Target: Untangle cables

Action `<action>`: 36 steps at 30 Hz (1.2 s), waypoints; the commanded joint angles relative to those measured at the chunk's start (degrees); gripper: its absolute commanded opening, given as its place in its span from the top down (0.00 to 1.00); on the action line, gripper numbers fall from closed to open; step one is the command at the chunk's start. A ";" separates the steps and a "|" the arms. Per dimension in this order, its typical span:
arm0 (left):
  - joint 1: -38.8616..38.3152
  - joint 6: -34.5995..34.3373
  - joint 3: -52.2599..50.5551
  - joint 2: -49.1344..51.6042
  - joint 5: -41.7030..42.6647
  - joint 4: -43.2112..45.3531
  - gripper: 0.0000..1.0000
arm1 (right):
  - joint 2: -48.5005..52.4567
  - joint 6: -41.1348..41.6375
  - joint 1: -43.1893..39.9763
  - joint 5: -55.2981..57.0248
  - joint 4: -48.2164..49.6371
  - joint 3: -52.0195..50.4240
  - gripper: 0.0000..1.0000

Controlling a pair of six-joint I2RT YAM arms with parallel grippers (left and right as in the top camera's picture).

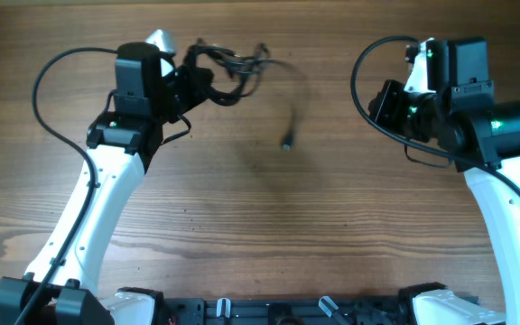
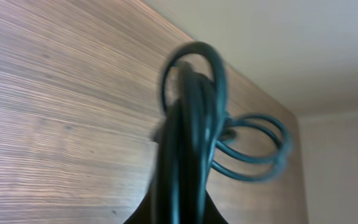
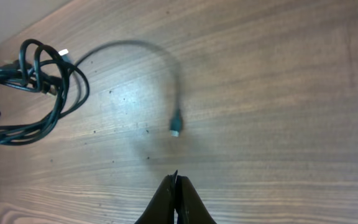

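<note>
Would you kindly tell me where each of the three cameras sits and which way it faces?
Overhead: above the table, facing straight down; both arms show, left gripper holding the cables.
Left wrist: on the left arm, facing across the table; cables mostly hide that gripper.
Right wrist: on the right arm, facing down; the shut right gripper shows.
Shared: overhead and right wrist both show the loose plug.

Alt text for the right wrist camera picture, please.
A bundle of looped black cables at the left sends one cord arcing to a small plug mid-frame, over a wooden table. The camera's own fingers, shut together, point up from the bottom edge.
</note>
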 commanded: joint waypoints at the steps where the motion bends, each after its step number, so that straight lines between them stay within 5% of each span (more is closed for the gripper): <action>1: -0.57 6.47 0.33 0.00 9.53 1.81 0.96 | -0.72 -5.60 0.35 -3.48 2.54 0.31 0.96; 5: -0.57 14.10 0.33 0.00 23.08 4.31 0.96 | -0.72 -6.91 0.35 -9.09 4.96 0.31 0.96; 16: -0.57 14.29 0.33 0.00 25.73 4.37 0.96 | 0.46 -8.24 1.81 -18.91 12.35 0.31 0.94; 20: -0.57 20.94 0.33 0.00 30.34 3.30 0.96 | 2.78 -8.70 4.68 -18.93 15.85 0.31 0.89; 27: -0.57 30.40 0.33 0.00 31.74 -3.45 0.96 | 5.90 -15.37 8.59 -22.56 24.11 0.28 0.73; 31: -0.57 30.75 0.33 0.00 34.77 -4.50 0.96 | 8.02 -18.82 10.32 -22.75 23.71 0.24 0.68; 36: -0.57 30.71 0.33 0.00 42.38 -3.67 0.96 | 11.50 -29.83 12.63 -22.71 21.29 0.24 0.50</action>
